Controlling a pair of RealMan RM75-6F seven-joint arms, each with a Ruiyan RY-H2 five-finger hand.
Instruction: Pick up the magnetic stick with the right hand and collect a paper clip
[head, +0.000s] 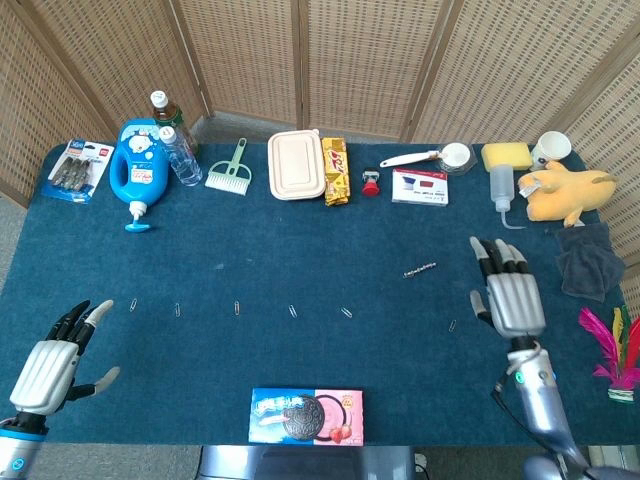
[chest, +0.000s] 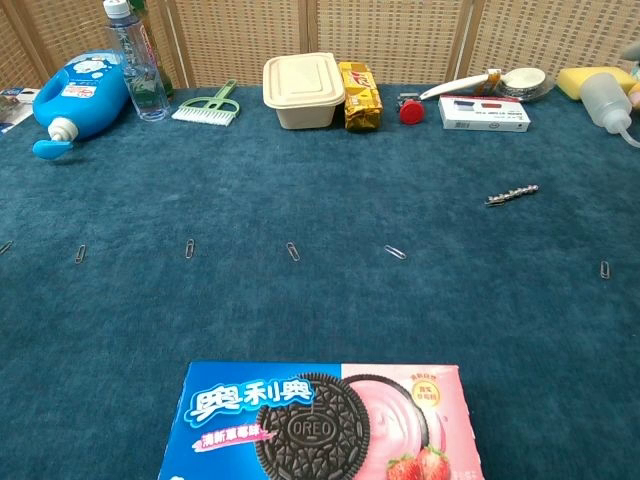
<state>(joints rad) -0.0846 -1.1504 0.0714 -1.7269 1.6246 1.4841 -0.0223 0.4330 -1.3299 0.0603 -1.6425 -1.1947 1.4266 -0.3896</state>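
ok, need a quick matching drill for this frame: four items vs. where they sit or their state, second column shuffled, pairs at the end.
Items
1. magnetic stick
2. right hand
3. Oreo box
4. blue detergent bottle

Place or state
A. far left of the table, lying on its back with the spout toward the near edge
B. near edge, centre
C. lying free on the cloth, nothing touching it
D. fingers spread, holding nothing

Pairs: 1-C, 2-D, 3-B, 4-A
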